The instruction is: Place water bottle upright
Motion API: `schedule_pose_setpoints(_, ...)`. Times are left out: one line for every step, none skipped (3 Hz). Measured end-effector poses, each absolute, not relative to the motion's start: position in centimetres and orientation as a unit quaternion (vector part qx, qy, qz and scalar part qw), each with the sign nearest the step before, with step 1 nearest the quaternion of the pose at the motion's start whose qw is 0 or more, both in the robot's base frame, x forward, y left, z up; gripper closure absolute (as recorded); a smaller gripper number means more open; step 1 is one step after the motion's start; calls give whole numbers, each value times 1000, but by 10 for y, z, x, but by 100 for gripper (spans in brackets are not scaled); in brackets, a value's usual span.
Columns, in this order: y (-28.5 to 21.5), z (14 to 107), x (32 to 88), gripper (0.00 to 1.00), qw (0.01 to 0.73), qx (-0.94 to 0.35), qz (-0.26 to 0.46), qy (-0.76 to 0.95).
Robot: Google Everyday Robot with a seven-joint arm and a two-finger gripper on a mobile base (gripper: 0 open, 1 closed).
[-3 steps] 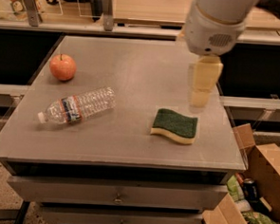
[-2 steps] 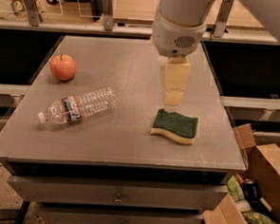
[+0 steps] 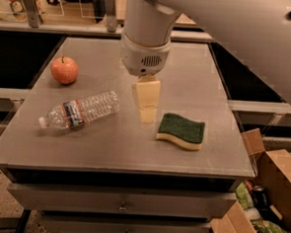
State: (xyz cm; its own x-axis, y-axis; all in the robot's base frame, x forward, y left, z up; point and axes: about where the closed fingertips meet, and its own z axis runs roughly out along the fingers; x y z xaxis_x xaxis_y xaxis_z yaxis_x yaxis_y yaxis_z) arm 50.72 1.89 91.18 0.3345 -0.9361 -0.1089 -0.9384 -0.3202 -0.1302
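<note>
The water bottle (image 3: 80, 110) lies on its side on the grey table (image 3: 109, 146), left of the middle, its white cap pointing to the front left. It is clear and ribbed with a red, white and blue label band. My gripper (image 3: 147, 103) hangs over the middle of the table, to the right of the bottle's base and a short way from it, not touching it. The white arm reaches in from the upper right and covers part of the far table.
A red apple (image 3: 64, 70) sits at the table's far left. A green and yellow sponge (image 3: 181, 131) lies just right of the gripper. Open cardboard boxes (image 3: 271, 195) with items stand on the floor at the right. Drawers (image 3: 123, 204) are below the table's front edge.
The gripper and arm have moved left, from above the table's right side to over its middle, closer to the bottle. The bottle, apple and sponge have not moved.
</note>
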Motion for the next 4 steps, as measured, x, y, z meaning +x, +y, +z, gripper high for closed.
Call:
schedule_pose_setpoints(50,901,499,0,87,-825,18,559)
schedule_pose_setpoints(81,896,499,0,93,-834,22,543)
schedule_pose_setpoints(106,892,501,0,95,-842,24,531)
schedule_pose_setpoints(125,884,508,0,95,-847,23,522)
